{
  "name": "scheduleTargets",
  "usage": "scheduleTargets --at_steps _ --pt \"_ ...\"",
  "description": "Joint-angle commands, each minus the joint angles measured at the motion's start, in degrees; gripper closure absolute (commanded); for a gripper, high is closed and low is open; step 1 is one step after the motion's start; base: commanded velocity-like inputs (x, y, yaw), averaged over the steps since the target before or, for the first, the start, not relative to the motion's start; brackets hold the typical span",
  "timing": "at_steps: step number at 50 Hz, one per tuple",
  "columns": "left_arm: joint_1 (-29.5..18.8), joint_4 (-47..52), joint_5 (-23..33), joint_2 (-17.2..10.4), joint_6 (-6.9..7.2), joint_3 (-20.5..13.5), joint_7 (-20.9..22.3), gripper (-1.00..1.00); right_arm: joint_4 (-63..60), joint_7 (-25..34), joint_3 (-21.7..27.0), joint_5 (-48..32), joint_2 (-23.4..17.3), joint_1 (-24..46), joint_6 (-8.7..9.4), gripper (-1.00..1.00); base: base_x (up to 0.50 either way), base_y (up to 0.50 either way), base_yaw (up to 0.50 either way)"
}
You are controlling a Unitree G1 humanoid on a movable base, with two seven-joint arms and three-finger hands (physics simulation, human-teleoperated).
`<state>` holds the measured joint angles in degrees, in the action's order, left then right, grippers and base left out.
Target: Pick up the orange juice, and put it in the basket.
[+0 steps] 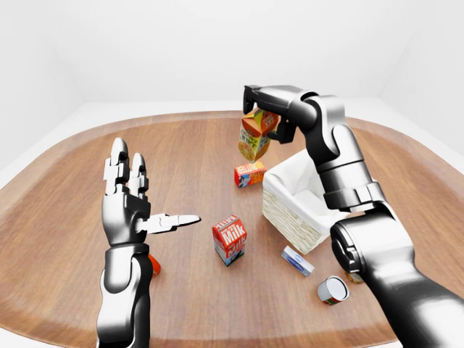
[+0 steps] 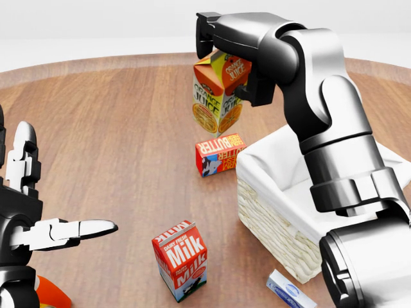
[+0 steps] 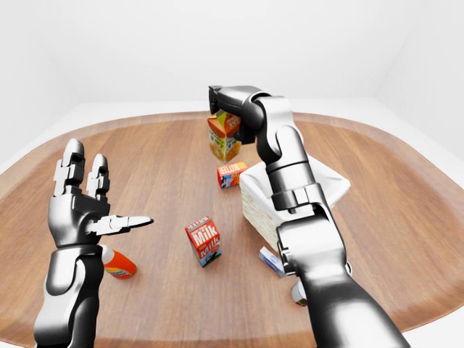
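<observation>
Above the wooden table, top centre of head view: orange juice carton, tilted, lifted clear of the surface, up and left of the basket. Held from above by right hand, fingers closed round the carton's upper part; carton top and most of the fingers masked by the hand's own dark casing. Carton not yet over the basket's opening, though just beside its upper-left corner.

Directly under the carton, on the table: small butter box, lying on its long side, close to the basket's left wall; touching or not, hard to tell. Basket white-lined, woven sides, right portion hidden by the right forearm in all three views.

Lower centre: milk carton, upright, slightly turned, well apart from the basket. Lower right: small blue-and-white box, flat on the table near the basket's bottom corner. Beside it a can on its side, partly cut off by the right arm in the right-eye view.

Left side: left hand raised, palm toward camera, fingers close together and upright, thumb pointing right; nothing in it, nothing touched. Beneath its forearm an orange bottle, white-capped, lying on the table; mostly hidden in left-eye and head views.
</observation>
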<state>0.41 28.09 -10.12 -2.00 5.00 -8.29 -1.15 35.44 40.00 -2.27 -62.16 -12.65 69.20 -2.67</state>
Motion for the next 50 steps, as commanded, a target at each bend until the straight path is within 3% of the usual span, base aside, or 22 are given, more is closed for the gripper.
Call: scheduleTargets --at_steps 1,35,50 --pt "0.0 0.1 0.0 0.0 0.0 0.0 0.0 -1.0 0.5 0.0 1.9 -3.1 -2.9 0.9 -2.33 1.0 0.0 0.0 0.0" --pt "0.2 0.8 0.3 0.1 0.0 0.2 0.0 -1.0 -3.9 0.0 5.3 -0.5 -11.5 -4.6 -2.33 1.0 0.0 0.0 0.0" --pt "0.1 0.7 0.4 0.1 0.0 0.3 0.0 -1.0 -6.1 0.0 6.1 0.1 -13.1 -8.1 -2.33 1.0 0.0 0.0 0.0"
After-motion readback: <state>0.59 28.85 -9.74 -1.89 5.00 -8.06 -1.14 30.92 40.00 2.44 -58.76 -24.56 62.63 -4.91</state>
